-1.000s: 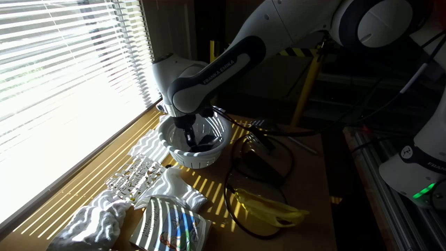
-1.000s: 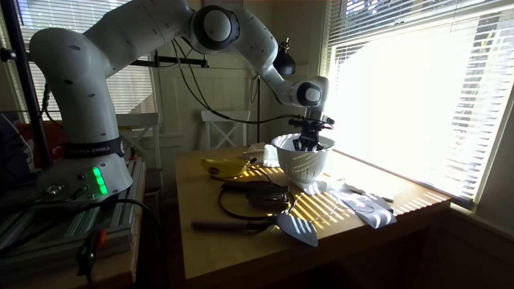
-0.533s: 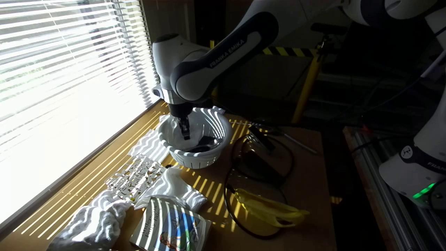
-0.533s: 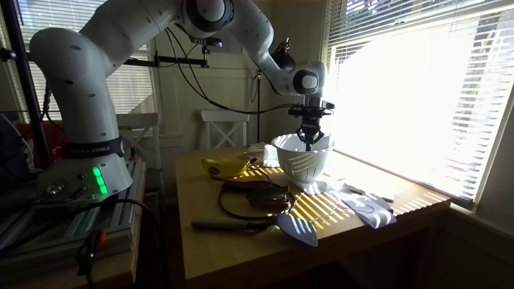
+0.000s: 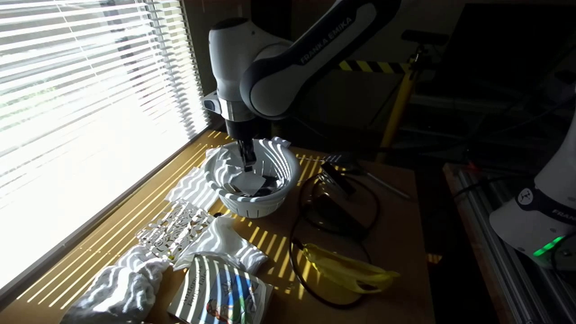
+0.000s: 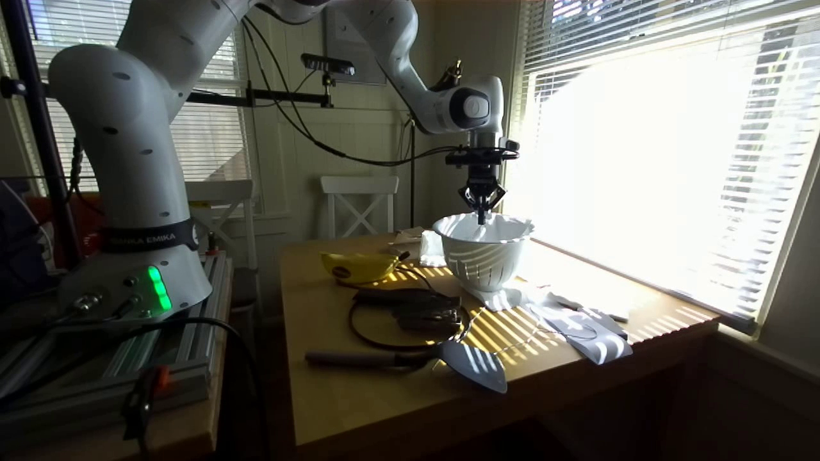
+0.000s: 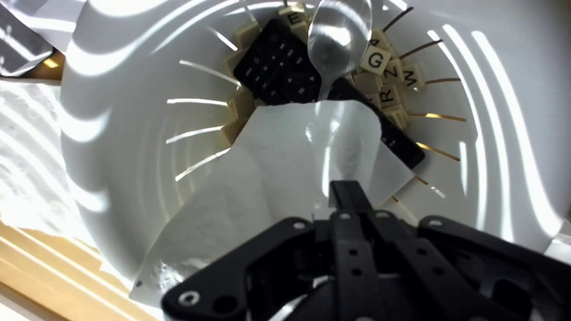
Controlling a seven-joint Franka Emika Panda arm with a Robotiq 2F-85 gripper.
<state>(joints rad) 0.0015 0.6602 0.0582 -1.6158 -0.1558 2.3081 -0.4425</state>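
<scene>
Sheet, white, in colander, right under claw. Claw narrow, can't tell if it pinches the sheet. Colander rim surrounds tips, gap on visible sides.

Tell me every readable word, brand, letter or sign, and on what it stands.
"FRANKA EMIKA": the arm's dark strip; also the base band (dim).
Round emblem, wordless: the base.
"Andersen… Fairy Tale…": the book, sun-striped.
"E": letter tile.
"G": second tile.
"R": third tile.
"Z": fourth tile, perhaps turned N.
"W": fifth tile, perhaps turned M.
Too small or blurred: remote's keys, the yellow item's dark patch.
</scene>
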